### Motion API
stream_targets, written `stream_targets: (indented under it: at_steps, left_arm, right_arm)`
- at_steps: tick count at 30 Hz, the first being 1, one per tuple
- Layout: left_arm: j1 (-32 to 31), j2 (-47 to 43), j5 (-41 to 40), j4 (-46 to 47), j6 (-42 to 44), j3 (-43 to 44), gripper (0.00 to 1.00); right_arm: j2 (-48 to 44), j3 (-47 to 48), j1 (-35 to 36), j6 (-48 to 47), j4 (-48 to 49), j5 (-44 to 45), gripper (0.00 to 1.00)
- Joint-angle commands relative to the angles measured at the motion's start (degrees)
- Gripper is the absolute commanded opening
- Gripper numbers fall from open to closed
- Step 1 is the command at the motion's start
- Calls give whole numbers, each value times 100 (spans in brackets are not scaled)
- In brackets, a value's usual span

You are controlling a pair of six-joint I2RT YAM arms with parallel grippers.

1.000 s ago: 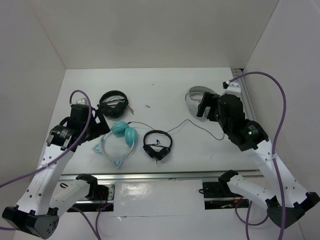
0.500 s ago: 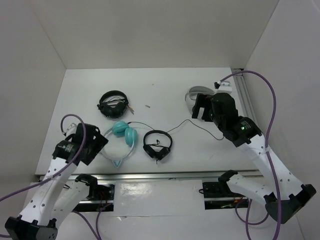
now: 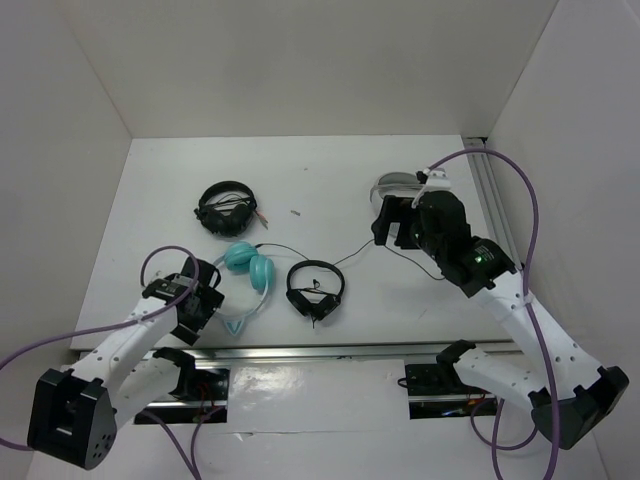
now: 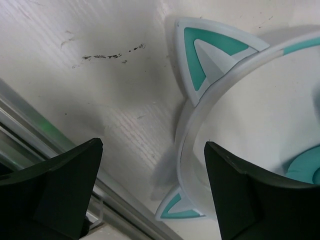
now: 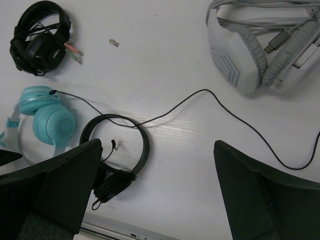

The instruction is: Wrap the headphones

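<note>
At the near edge, the aluminium rail (image 4: 30, 120) runs just behind and to the left of the left gripper (image 4: 152, 160); its jaws are spread wide and grasp nothing. Below them lies the pale headband (image 4: 197, 125) of the cat-ear headphones (image 3: 245, 278). The band's curve passes between the two fingers, with one teal-lined ear (image 4: 210, 50) ahead of the gripper and the other (image 4: 177, 210) close under it. The fingers seem to hover just over the band, though the wrist view does not settle whether they touch it.

Beyond this gripper, the two teal ear cups (image 5: 52, 120) rest side by side on the white table (image 3: 320, 180). The thin black cable (image 5: 200, 91) leaves the farther cup and slips under the band of the small black headphones (image 5: 117, 155). It then trails loose (one long slack wave) toward the right arm.

The right gripper (image 5: 157, 185) is released too, jaws far apart and empty, hanging above the table. The cable lies between and ahead of its fingers; the small black headphones sit just ahead of its left finger, and the teal cups farther to its left. Ahead and to its right lies the grey-white headset (image 5: 255, 45), its own cord and USB plug (image 5: 277, 44) bundled inside. Far ahead on its left is another black pair (image 5: 37, 37), coiled, with a small scrap (image 5: 114, 43) beside it.
</note>
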Motion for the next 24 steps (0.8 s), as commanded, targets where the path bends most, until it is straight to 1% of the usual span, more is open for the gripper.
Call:
stream_targets:
  at_steps: [1, 4, 5, 7, 8, 9, 10, 11, 12, 13, 14, 15, 16, 17, 18, 19, 20, 24]
  left_arm:
    - [-25, 156, -191, 403, -306, -98, 95]
    - [-25, 367, -261, 466, -490, -247, 86]
    - [-25, 507, -314, 466, -577, -248, 86]
    - [-25, 622, -367, 466, -656, -300, 82]
    - [-25, 675, -367, 526, -657, -379, 79]
    - [-25, 753, -367, 597, -657, -380, 72]
    - [-25, 754, -367, 719, -657, -458, 69]
    - [-25, 824, -367, 720, -657, -459, 63]
    - [-25, 885, -367, 720, -718, -459, 63]
    - [-25, 886, -367, 720, -719, -459, 46]
    - [-25, 886, -315, 720, -719, -459, 39]
    - [-25, 938, -314, 720, -719, -459, 38]
    - [-25, 939, -314, 720, -719, -459, 21]
    - [-25, 939, -253, 720, -719, -459, 13]
    - [-25, 1000, -253, 720, -719, -459, 10]
    - [-25, 1000, -253, 720, -649, -459, 4]
    - [-25, 1000, -201, 720, -648, -406, 0]
    - [-94, 834, -147, 519, -227, -108, 0]
  right_arm:
    - [-143, -136, 35, -55, 462, -217, 100]
    - [-204, -198, 35, -55, 462, -217, 100]
    - [-205, -259, 35, -55, 462, -269, 100]
    - [-258, -259, 35, -2, 514, -270, 100]
    - [-310, -320, 35, -2, 514, -339, 100]
    - [-310, -321, 35, -2, 584, -340, 100]
    - [-310, -321, 35, -2, 585, -392, 100]
    - [-310, -373, 35, -2, 585, -393, 100]
    - [-310, -373, 35, -2, 585, -445, 100]
    - [-310, -373, 35, -2, 585, -445, 100]
    - [-310, -373, 35, 50, 585, -445, 100]
    - [-310, -373, 87, 51, 585, -498, 100]
    - [-310, -373, 87, 51, 585, -498, 100]
    - [-310, -321, 87, 51, 585, -498, 100]
    - [-362, -321, 87, 51, 585, -498, 100]
    - [-363, -321, 87, 51, 585, -498, 100]
    - [-363, -321, 87, 51, 585, -498, 100]
    - [-363, -321, 87, 51, 637, -498, 100]
